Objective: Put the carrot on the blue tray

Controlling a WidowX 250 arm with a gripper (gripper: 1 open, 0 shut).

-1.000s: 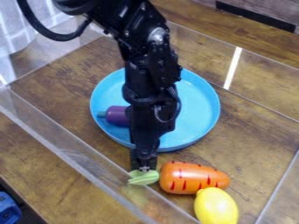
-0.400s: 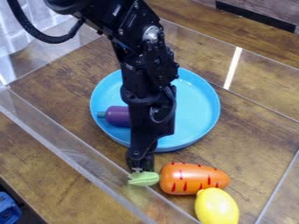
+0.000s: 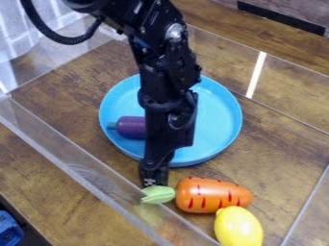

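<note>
The orange carrot (image 3: 213,195) lies on the wooden table near the front, its light green top (image 3: 157,195) pointing left. Just behind it sits the round blue tray (image 3: 221,120) with a raised rim. My black gripper (image 3: 154,177) points straight down, its tip just above the carrot's green top, left of the orange body. Its fingers look slim and close from this angle; nothing is held between them. The arm hides the middle of the tray.
A purple eggplant (image 3: 129,126) rests on the tray's left side, beside the arm. A yellow lemon (image 3: 238,228) lies at the front right, touching the carrot. Clear plastic walls (image 3: 77,163) fence the table at the front left.
The gripper has stayed low over the carrot's green top and rolled slightly about its own axis. Carrot, lemon and eggplant have not moved.
</note>
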